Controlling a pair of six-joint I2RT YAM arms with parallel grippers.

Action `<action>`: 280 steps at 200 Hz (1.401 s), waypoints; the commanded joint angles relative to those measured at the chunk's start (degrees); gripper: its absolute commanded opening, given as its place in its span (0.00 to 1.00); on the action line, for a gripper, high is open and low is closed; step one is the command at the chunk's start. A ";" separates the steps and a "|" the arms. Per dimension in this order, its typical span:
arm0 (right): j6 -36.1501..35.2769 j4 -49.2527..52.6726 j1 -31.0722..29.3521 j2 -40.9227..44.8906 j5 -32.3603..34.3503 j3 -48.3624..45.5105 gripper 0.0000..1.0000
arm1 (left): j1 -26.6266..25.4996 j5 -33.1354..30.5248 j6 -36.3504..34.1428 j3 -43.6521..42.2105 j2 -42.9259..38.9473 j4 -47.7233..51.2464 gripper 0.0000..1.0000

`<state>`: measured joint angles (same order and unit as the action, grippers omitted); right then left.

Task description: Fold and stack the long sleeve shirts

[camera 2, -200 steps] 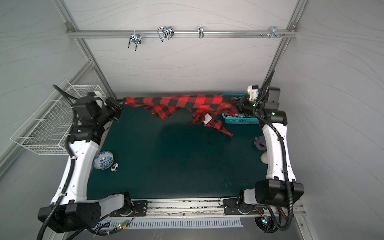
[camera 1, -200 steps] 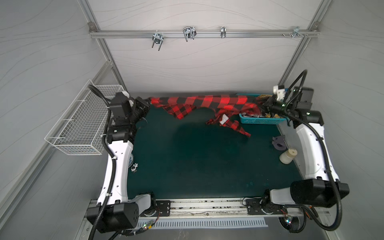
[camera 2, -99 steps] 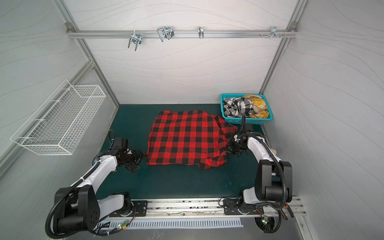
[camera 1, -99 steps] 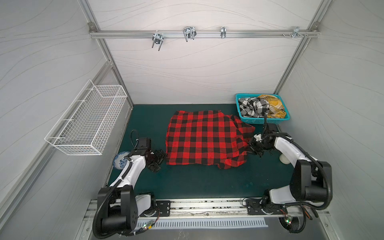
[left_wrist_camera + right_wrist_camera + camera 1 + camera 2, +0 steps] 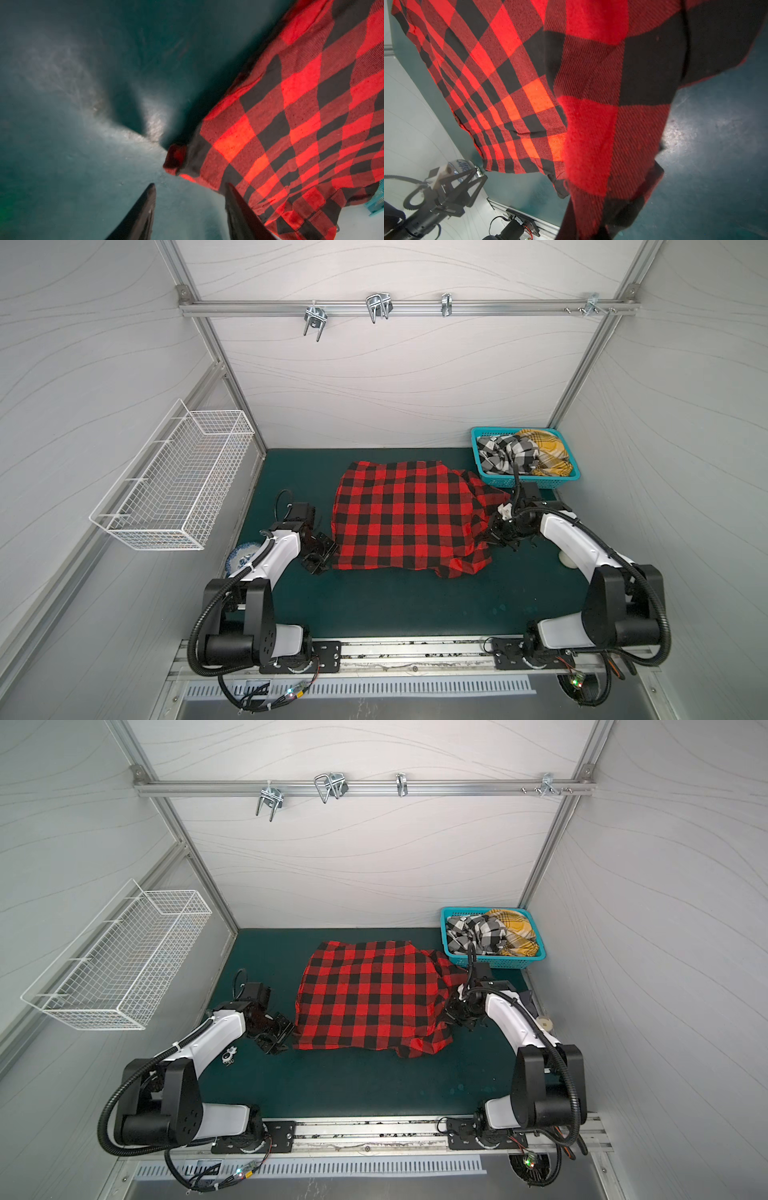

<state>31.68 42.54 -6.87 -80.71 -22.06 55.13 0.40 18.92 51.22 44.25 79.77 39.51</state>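
Our left gripper (image 5: pixel 190 185) stands part-open and empty, with the red-and-black shirt (image 5: pixel 407 518) lying on the counter (image 5: pixel 395 605) just ahead of it. Our right gripper (image 5: pixel 494 537) is clamped on the opposite edge. If we pull now, the unheld side could drag and bunch.

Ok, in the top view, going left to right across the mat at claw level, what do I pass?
Blue-and-white dish → left claw, open beside the cloth → red-and-black shirt → right claw, shut on its edge → small cream object, half hidden by the arm. I left out the teal basket: it sits farther back than the right claw.
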 commanded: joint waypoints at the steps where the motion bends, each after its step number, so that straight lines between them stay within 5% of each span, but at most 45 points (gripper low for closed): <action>1: 0.49 2.02 -0.53 1.51 1.05 0.33 0.02 | -0.29 0.57 0.13 1.45 2.70 -1.37 0.51; 31: 0.49 2.39 -0.76 1.80 1.29 0.24 0.02 | -1.23 -0.94 -0.52 0.93 3.73 -0.57 0.45; 42: 0.51 2.37 -0.87 1.87 1.37 0.26 0.03 | -1.32 -0.51 -0.33 -0.01 3.60 -1.85 0.30; 72: -0.63 5.48 -2.17 2.20 5.00 1.98 0.40 | -1.26 3.01 0.23 0.76 4.97 -5.36 0.00; 93: -1.47 10.68 -6.24 4.86 12.89 4.36 0.60 | -1.22 6.06 1.14 3.23 5.22 -8.96 0.00; 138: 2.81 20.54 -19.64 10.11 24.40 5.04 0.67 | -1.31 9.80 3.81 11.78 0.76 -13.34 0.00; 163: 5.63 19.29 -35.52 9.92 24.52 5.60 0.68 | -2.30 11.31 5.50 18.22 -1.02 -15.23 0.00; 199: 4.71 7.35 -51.47 -1.74 16.62 10.21 0.62 | -6.24 11.15 7.29 27.08 -0.66 -21.03 0.00; 226: 2.91 2.80 -53.43 -12.00 19.98 16.74 0.64 | -8.81 11.77 6.00 31.88 2.05 -22.38 0.00; 280: 5.66 1.45 -48.26 -27.79 32.90 23.40 0.66 | -9.11 11.22 4.94 31.75 3.50 -23.90 0.00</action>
<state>35.33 42.96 -57.76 -104.22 3.01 76.42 -8.84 30.46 57.04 74.91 82.32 18.52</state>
